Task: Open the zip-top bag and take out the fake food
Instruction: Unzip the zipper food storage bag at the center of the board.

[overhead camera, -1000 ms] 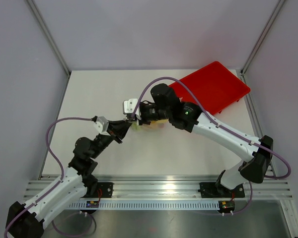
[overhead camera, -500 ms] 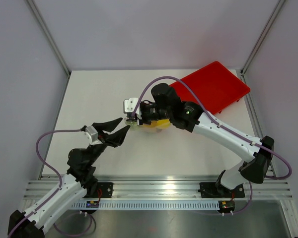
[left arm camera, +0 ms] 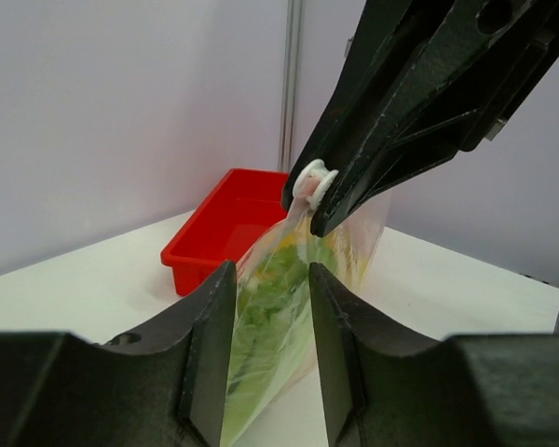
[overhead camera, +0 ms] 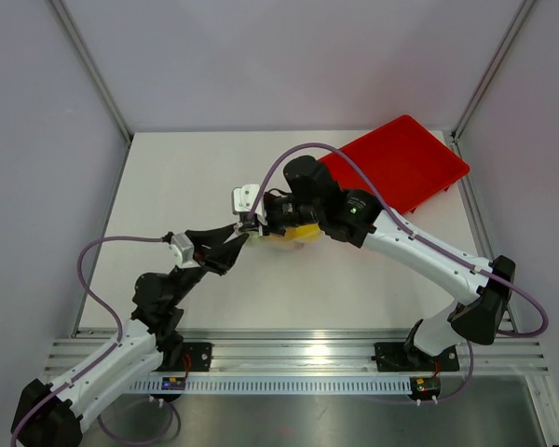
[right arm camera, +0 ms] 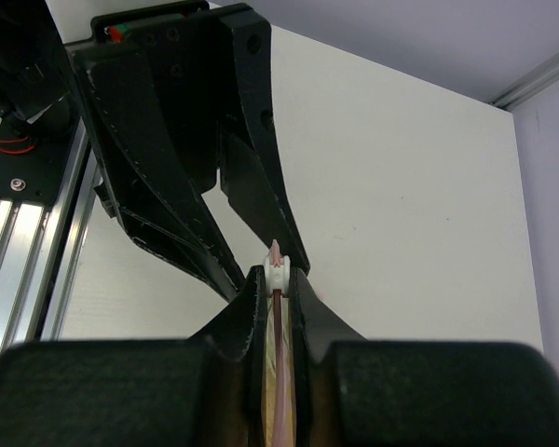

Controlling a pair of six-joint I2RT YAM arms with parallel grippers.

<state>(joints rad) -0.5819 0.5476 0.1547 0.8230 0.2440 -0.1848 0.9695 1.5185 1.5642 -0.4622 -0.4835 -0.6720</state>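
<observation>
The zip-top bag (overhead camera: 293,233) hangs above the table near its middle, held by its top. My right gripper (overhead camera: 252,223) (right arm camera: 277,275) is shut on the bag's white slider (right arm camera: 277,270), and the pink zip strip (right arm camera: 278,372) runs back between its fingers. Green and yellow fake food (left arm camera: 278,279) shows through the clear plastic. My left gripper (overhead camera: 235,240) (left arm camera: 270,279) is open just below the right one. The hanging bag (left arm camera: 261,358) passes between its fingers, lying against the left finger (left arm camera: 210,326), with a gap to the other finger.
The red tray (overhead camera: 396,168) (left arm camera: 225,219) sits at the back right corner, tilted against the frame post. White table surface (overhead camera: 168,177) lies to the left, walled in by grey panels and metal posts.
The left gripper opened wide, pulled back to the left, then came forward again, and its fingers now straddle the bag at a narrower gap. The right gripper and the bag held still.
</observation>
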